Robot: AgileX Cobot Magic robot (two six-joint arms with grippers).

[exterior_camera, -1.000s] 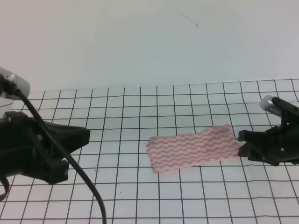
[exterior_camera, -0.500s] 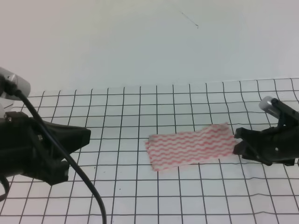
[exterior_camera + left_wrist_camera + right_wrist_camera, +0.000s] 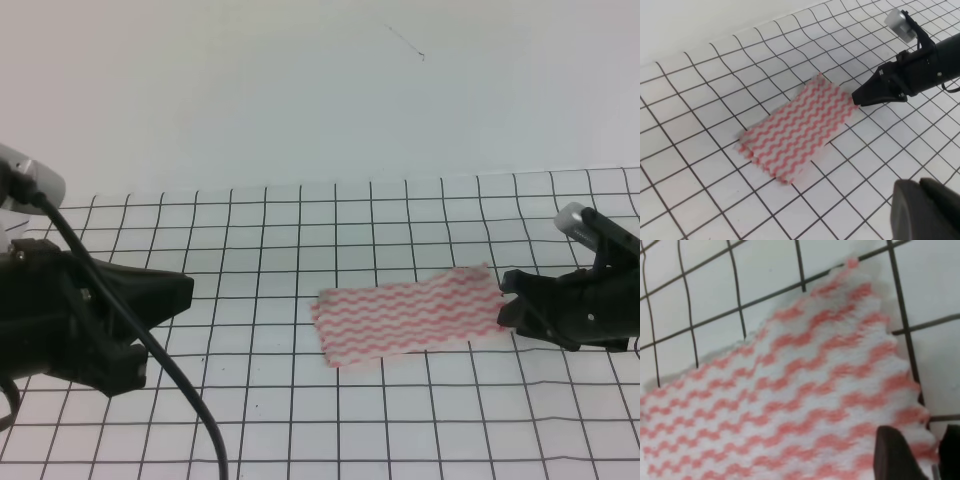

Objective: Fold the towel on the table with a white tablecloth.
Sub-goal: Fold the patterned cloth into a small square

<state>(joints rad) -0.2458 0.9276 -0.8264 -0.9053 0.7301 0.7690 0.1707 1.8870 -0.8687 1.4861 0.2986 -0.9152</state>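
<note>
The towel [image 3: 405, 312], with red-pink and white wavy stripes, lies flat on the white tablecloth [image 3: 300, 230] that covers the table. My right gripper [image 3: 504, 303] is at the towel's right end, low over the cloth. In the right wrist view the towel [image 3: 790, 390] fills much of the frame. There the right gripper [image 3: 926, 452] is narrowly open, and the towel's scalloped edge lies between its dark fingertips [image 3: 895, 455]. My left gripper [image 3: 185, 292] hovers far left, well away from the towel. In the left wrist view the left gripper [image 3: 920, 200] has its fingers together and holds nothing.
A thin black grid covers the tablecloth [image 3: 700, 90]. A plain white wall [image 3: 300, 90] rises behind the table's far edge. A black cable [image 3: 170, 380] loops down from the left arm. The right arm's black body [image 3: 920, 70] reaches in from the right.
The right gripper has slid a little left, up to the towel's right end. The towel and the left arm have stayed put.
</note>
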